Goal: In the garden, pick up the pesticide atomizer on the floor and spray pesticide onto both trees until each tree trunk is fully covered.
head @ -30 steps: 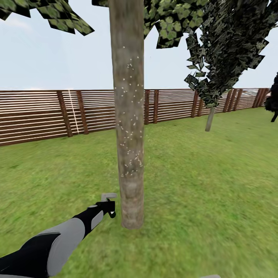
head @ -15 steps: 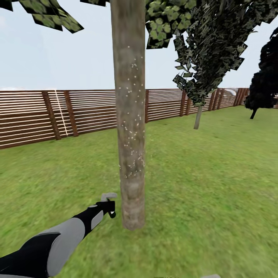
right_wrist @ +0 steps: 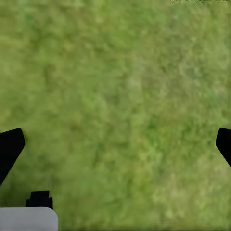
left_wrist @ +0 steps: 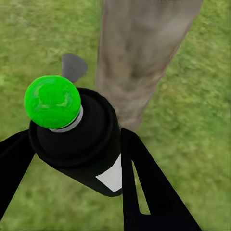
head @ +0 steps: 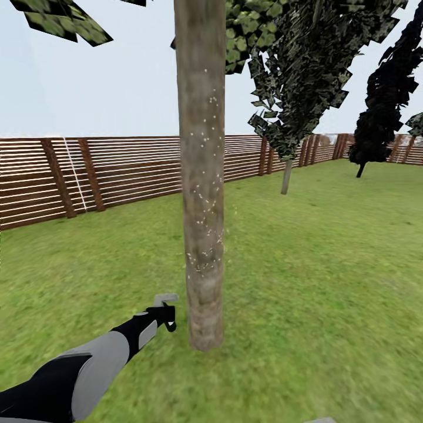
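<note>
1. Left gripper (head: pixel 166 314) low over the grass (head: pixel 329 294), just beside the base of the tree trunk (head: pixel 202 176).
2. Its fingers (left_wrist: pixel 144 192) clamp the dark spray bottle (left_wrist: pixel 82 139); green spot on the bottle's end, white label, pale trigger head toward the trunk.
3. White specks (head: pixel 205 194) dot the trunk's middle stretch; lowest part bare.
4. Right gripper (right_wrist: pixel 115 139) over grass, fingers spread wide, holding nothing.
5. Slat fence (head: pixel 117 170) behind.
</note>
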